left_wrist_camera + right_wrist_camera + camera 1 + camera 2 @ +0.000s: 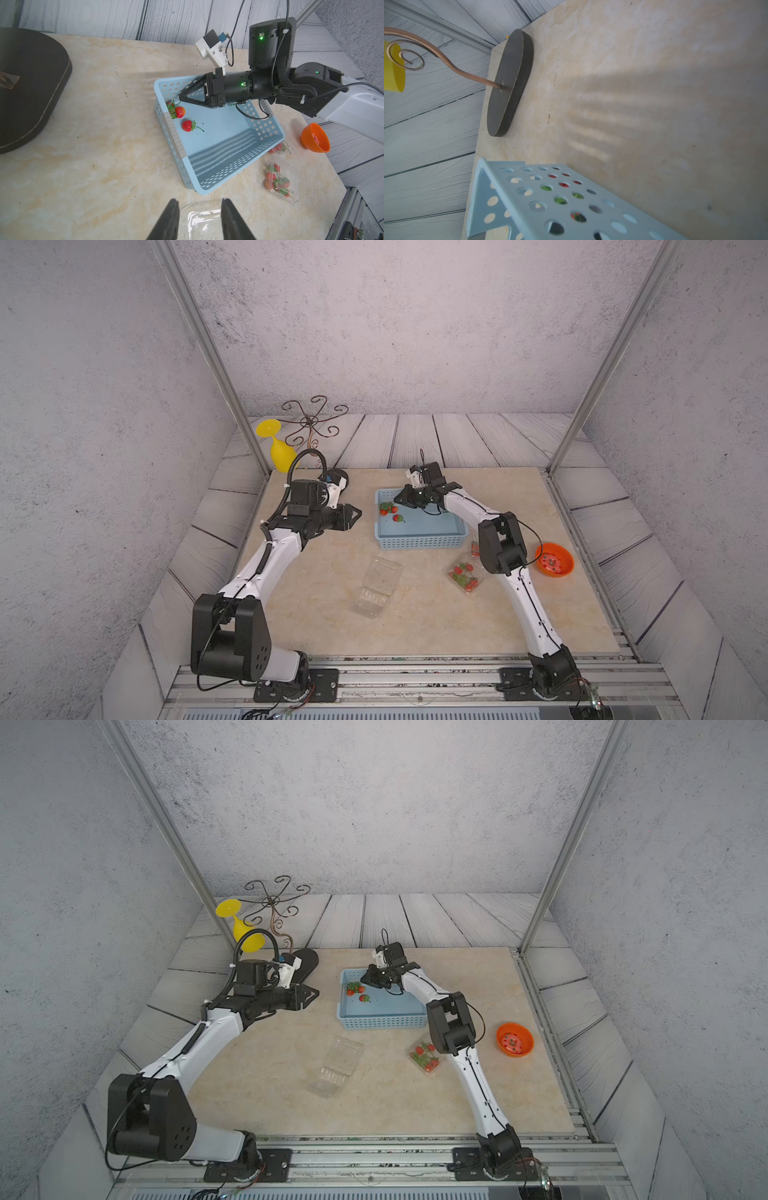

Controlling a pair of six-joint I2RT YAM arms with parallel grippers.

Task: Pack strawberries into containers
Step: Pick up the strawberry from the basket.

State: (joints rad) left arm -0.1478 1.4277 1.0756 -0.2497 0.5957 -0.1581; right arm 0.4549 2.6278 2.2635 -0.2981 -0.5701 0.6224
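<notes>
Right gripper (180, 99) is sunk into a corner of the light blue perforated plastic basket (239, 172), jaws at the leafy caps of small red strawberries (180, 111); pinching or not cannot be told. Left gripper (199, 200) is held apart from the basket's left side, jaws parted, nothing between. An open clear plastic clamshell container (376, 587) lies on bare beige surface (332, 635). A strawberry-filled clamshell (466, 574) and an orange bowl (555, 559) are crowded by the right arm.
</notes>
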